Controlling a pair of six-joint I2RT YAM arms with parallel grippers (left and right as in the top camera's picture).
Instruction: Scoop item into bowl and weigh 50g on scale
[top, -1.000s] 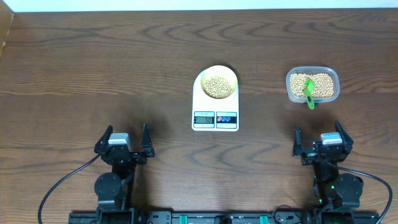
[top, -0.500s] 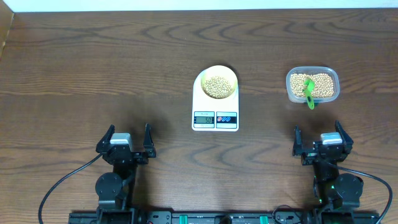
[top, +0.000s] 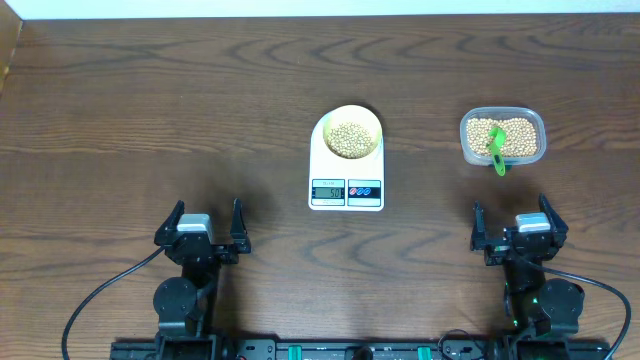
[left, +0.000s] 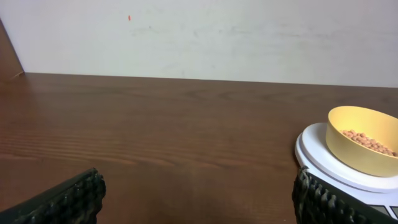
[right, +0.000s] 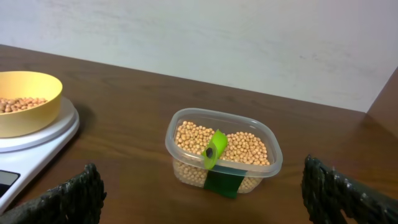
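1. Nothing on the desk (top: 150, 100) has moved over the last second. Both arms sit parked at the near edge, well apart from everything.
2. The left hand (top: 208, 206) stands wide and empty, and so does the right hand (top: 509, 205).
3. The pale yellow bowl (top: 326, 121) rests on the white scale (top: 318, 170) with a layer of soybeans (top: 348, 138) inside.
4. More soybeans fill the clear tub (right: 224, 114) to the right of the scale. The green scoop (right: 214, 152) lies in the tub, its handle hanging over the near rim.
5. The scale's display is lit, but its digits are too small to read with confidence.
6. With the scoop put down and both hands withdrawn, the weighing looks finished or very nearly so. Only the reading remains to be confirmed.
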